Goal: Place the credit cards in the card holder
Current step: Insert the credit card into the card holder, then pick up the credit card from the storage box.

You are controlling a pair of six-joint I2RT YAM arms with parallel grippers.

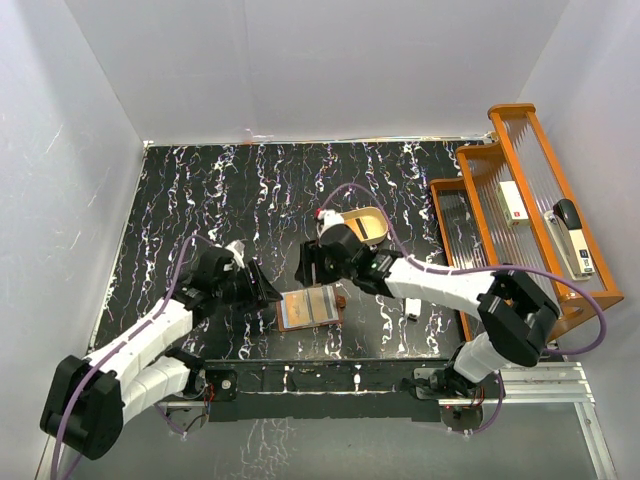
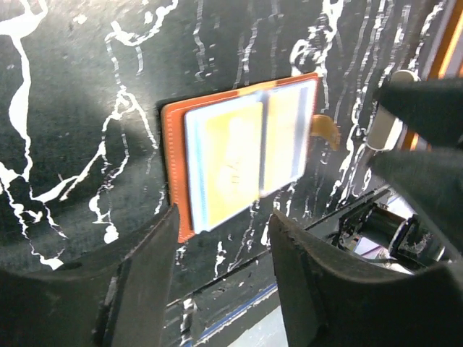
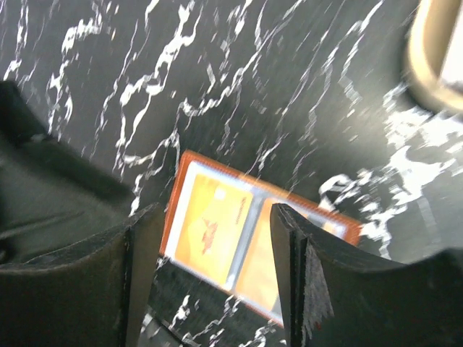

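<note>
The card holder (image 1: 310,307) lies open and flat near the table's front edge, its brown rim framing grey-blue lining. Two orange-faced credit cards sit in its two halves, one (image 2: 228,163) on the left and one (image 2: 284,141) on the right. It also shows in the right wrist view (image 3: 189,170), with a card (image 3: 213,231) on it. My left gripper (image 1: 268,294) is open and empty just left of the holder, above the table (image 2: 223,217). My right gripper (image 1: 305,268) is open and empty, hovering over the holder's far edge (image 3: 215,213).
A tan oval tray (image 1: 366,226) stands behind the right gripper; its rim shows in the right wrist view (image 3: 427,58). A narrow white stick (image 1: 412,308) lies right of the holder. An orange stepped rack (image 1: 520,210) with small items fills the right side. The table's front edge is close below the holder.
</note>
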